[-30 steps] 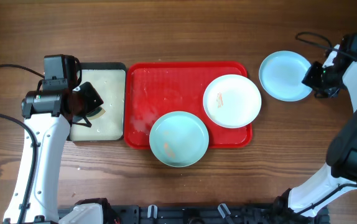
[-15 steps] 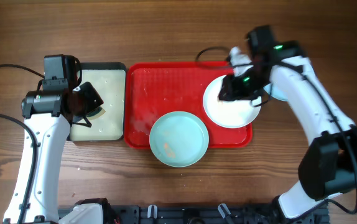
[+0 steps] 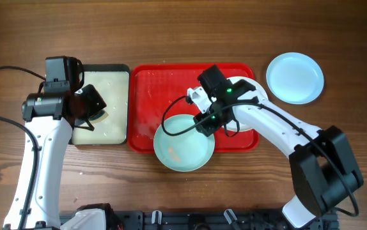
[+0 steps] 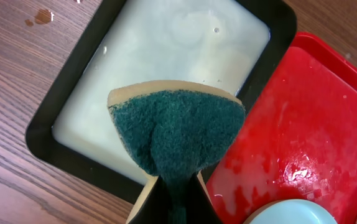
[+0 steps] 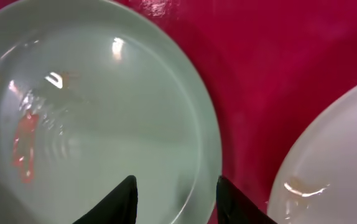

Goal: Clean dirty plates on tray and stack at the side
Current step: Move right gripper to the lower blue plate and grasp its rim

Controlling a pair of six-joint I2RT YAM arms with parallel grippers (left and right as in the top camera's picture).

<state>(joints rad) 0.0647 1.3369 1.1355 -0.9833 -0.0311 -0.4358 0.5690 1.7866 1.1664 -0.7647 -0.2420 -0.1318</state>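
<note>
The red tray (image 3: 171,86) holds a pale turquoise plate (image 3: 180,147) with red smears at its front edge, and a white plate (image 3: 250,102) at its right, partly hidden by my right arm. A second turquoise plate (image 3: 295,77) lies on the table to the right of the tray. My right gripper (image 3: 206,122) is open, its fingers on either side of the near turquoise plate's right rim (image 5: 209,143). The white plate's edge (image 5: 334,162) shows at the right. My left gripper (image 4: 175,208) is shut on a green-topped sponge (image 4: 177,134) above the black-rimmed tray (image 4: 60,106).
The black-rimmed tray (image 3: 103,131) of milky liquid sits against the red tray's left side. The red tray's surface (image 4: 290,137) is wet. A cable runs from my right arm over the tray. Bare wooden table (image 3: 171,32) lies behind the trays.
My right arm has swung left from the turquoise plate on the table, over the white plate, down to the right rim of the near turquoise plate. The left arm has not moved.
</note>
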